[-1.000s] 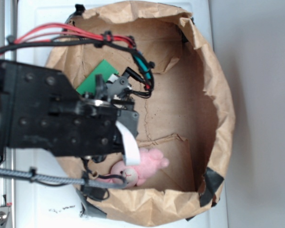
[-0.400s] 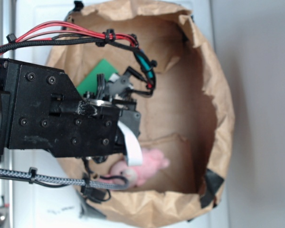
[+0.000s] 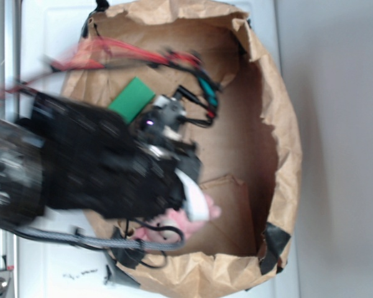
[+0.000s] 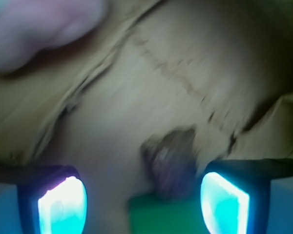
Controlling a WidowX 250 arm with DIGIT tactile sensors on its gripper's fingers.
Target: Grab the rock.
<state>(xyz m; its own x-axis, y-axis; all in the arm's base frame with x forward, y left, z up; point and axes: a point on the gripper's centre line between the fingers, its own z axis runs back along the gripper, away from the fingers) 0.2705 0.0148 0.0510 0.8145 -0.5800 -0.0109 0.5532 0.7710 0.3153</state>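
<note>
The rock [image 4: 170, 163], a small dark mottled stone, lies on the brown paper floor in the wrist view, blurred. It sits between my gripper's [image 4: 142, 202] two fingers, nearer the right one, and touches neither. The gripper is open, and its pads [image 4: 61, 204] glow cyan at the bottom corners. In the exterior view the black arm [image 3: 105, 167] reaches into the bag and hides the rock.
A flat green block [image 4: 162, 217] lies right beside the rock, also visible at the bag's left side [image 3: 132, 99]. A pink plush [image 4: 36, 24] lies farther off, partly covered by the arm [image 3: 174, 220]. The crumpled paper bag walls [image 3: 286, 124] ring everything.
The arm has swung right and down in the exterior view, blurred by motion. It now covers more of the pink plush and less of the green block.
</note>
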